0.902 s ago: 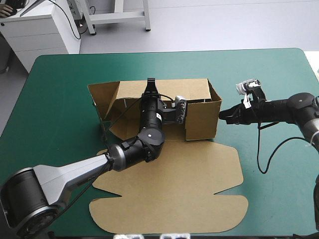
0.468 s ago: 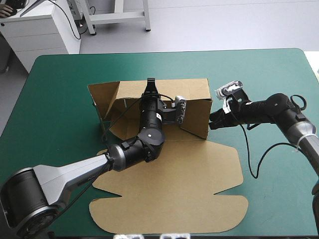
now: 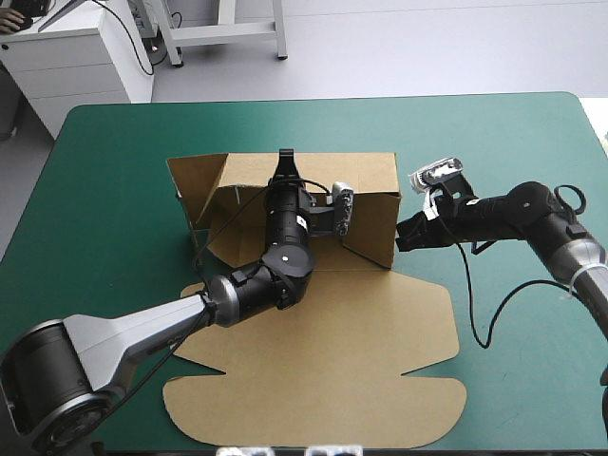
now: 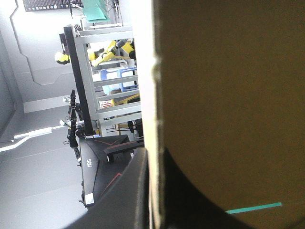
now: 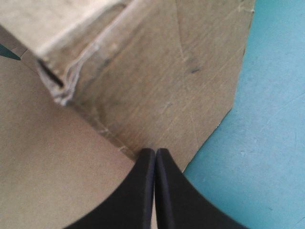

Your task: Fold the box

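The brown box (image 3: 313, 176) stands in mid-table with its back wall upright and its lid sheet (image 3: 323, 361) flat toward the front edge. My left gripper (image 3: 285, 157) sits on the back wall's top edge. In the left wrist view the left gripper (image 4: 153, 157) is shut on the box (image 4: 228, 95), one finger on each side of the board. My right gripper (image 3: 399, 237) is shut, with its tip pressed against the right side wall (image 3: 375, 223), which leans inward. In the right wrist view the right gripper (image 5: 155, 151) touches the box wall (image 5: 157, 81) near its lower corner.
The box's left flap (image 3: 195, 190) stands splayed outward. Teal-green cover (image 3: 114, 171) stretches left, behind and right of the box, and also shows beside the right gripper (image 5: 257, 143). The lid's lobes reach close to the table's front edge. A white cabinet (image 3: 76, 57) stands beyond the far left corner.
My right gripper moved left and pushed the right side wall inward, from splayed out to nearly closed against the box. The lid sheet shifted slightly. The left arm stayed put.
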{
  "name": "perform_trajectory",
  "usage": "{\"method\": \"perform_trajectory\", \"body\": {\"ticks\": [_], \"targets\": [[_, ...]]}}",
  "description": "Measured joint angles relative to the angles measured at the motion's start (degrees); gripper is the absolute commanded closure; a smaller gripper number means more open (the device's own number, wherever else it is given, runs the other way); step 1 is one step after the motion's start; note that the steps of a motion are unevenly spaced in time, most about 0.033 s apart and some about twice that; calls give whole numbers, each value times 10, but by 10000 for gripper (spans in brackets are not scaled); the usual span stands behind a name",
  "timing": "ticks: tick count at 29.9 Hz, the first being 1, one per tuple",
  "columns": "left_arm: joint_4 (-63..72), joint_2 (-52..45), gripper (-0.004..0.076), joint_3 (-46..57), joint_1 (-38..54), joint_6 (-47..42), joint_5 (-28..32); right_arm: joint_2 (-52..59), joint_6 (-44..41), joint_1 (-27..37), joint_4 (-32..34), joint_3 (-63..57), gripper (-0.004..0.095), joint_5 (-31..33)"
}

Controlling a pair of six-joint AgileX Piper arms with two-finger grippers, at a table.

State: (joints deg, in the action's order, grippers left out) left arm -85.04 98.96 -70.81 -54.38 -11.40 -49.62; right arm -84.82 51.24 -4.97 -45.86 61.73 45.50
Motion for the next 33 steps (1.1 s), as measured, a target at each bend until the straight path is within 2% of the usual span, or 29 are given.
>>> {"method": "perform_trajectory", "body": {"ticks": [3, 13, 16, 26, 30, 33], "targets": [[0, 0, 726, 0, 0, 0, 0, 0, 0, 0, 3, 0, 849, 7], [0, 0, 726, 0, 0, -2, -1, 0, 1, 0, 14, 0, 457, 40], [0, 0, 726, 0, 0, -2, -1, 0, 1, 0, 18, 0, 390, 48], [-1, 0, 726, 0, 0, -2, -2, 0, -10, -1, 16, 0, 380, 134], [-1, 0, 726, 0, 0, -2, -2, 0, -16, -1, 7, 0, 380, 133], [-1, 0, 726, 0, 0, -2, -1, 0, -18, -5, -7, 0, 380, 101]]}}
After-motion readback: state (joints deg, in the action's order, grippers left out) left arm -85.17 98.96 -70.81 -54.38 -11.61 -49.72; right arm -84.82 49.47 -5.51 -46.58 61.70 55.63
